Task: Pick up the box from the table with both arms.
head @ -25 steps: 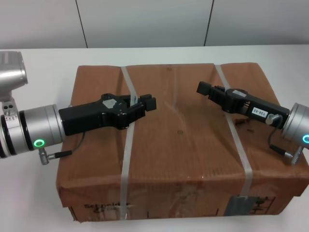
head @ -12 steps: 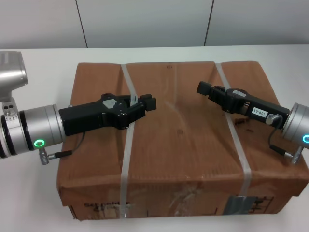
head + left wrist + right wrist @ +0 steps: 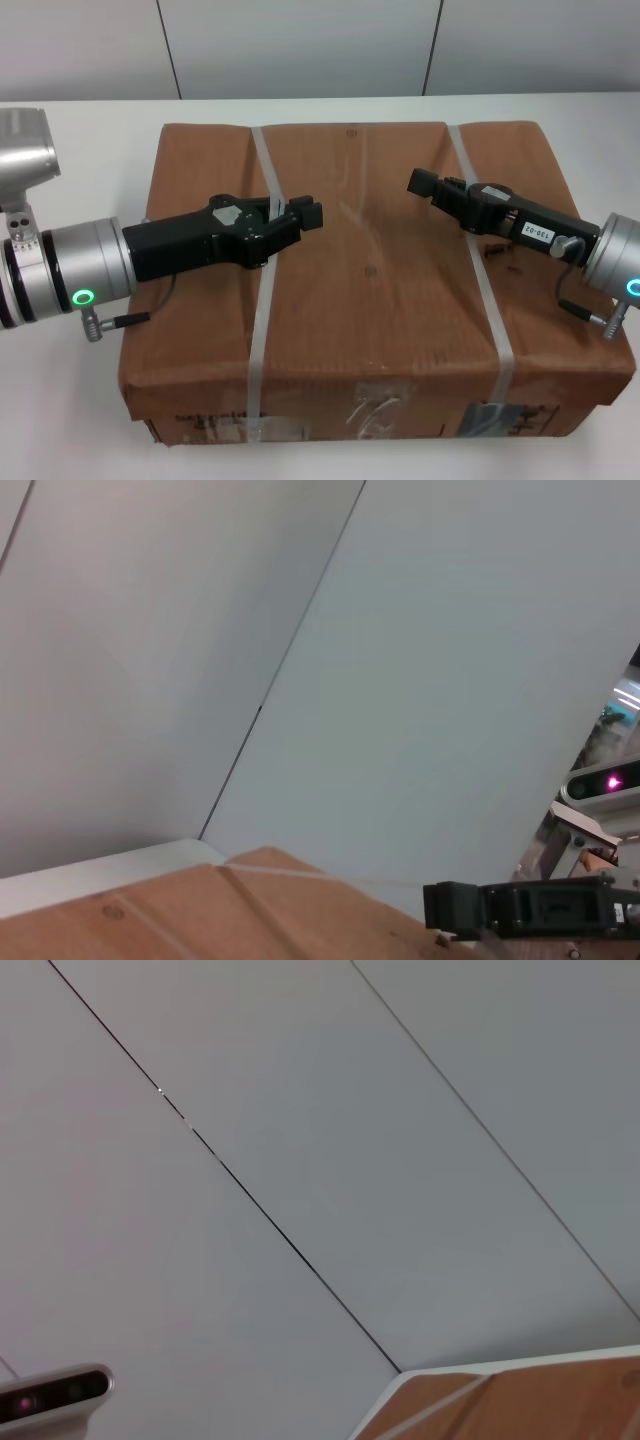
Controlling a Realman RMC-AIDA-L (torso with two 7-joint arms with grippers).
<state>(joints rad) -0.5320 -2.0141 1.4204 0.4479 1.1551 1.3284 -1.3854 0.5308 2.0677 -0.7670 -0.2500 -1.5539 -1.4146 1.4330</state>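
Grey panelled wall, perhaps seamed

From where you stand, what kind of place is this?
Probably an indoor lab or test room. A plain white table stands against pale grey wall panels, and a strapped cardboard box lies on it, with both pincers, left and right, above its top.

Boxes: I count one, the box.
Straps: I see two, a left strap and a right strap, running across its top.
Tables: one, the table.
Grippers: two in my head view, the left gripper and the right gripper.
Green ring lights: I make out one.
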